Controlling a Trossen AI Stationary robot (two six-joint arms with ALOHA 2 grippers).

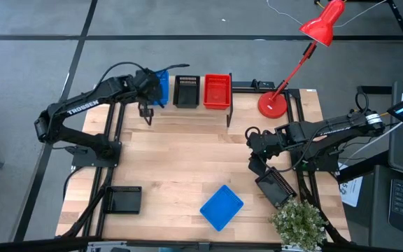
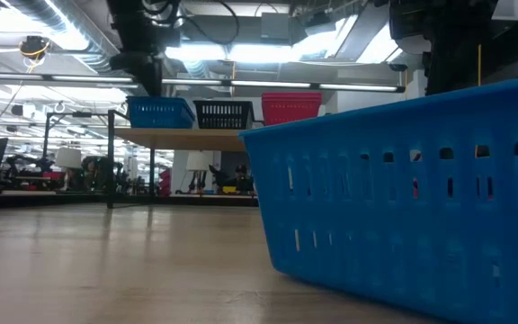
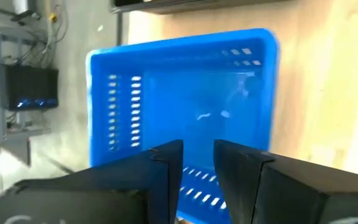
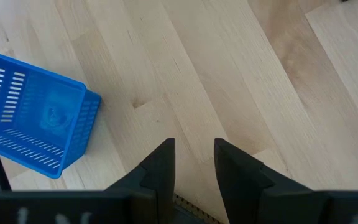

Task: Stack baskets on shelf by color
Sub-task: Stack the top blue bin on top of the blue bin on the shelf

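Note:
The shelf [image 1: 187,112] stands at the table's far edge and carries a blue basket [image 1: 161,87], a black basket [image 1: 186,91] and a red basket [image 1: 217,91] side by side, each on its base. My left gripper [image 1: 147,105] is open, just above the shelf's blue basket [image 3: 179,93], over its near wall. My right gripper [image 1: 259,166] is open and empty over bare tabletop, beside a black basket [image 1: 277,186] at the right. Another blue basket [image 1: 221,206] and another black basket [image 1: 124,199] lie near the front edge.
A red desk lamp [image 1: 275,101] stands at the far right beside the shelf. A potted plant [image 1: 298,222] sits at the front right corner. The loose blue basket [image 2: 403,189] fills the low view's right side. Bare tabletop [image 1: 187,161] lies in the middle.

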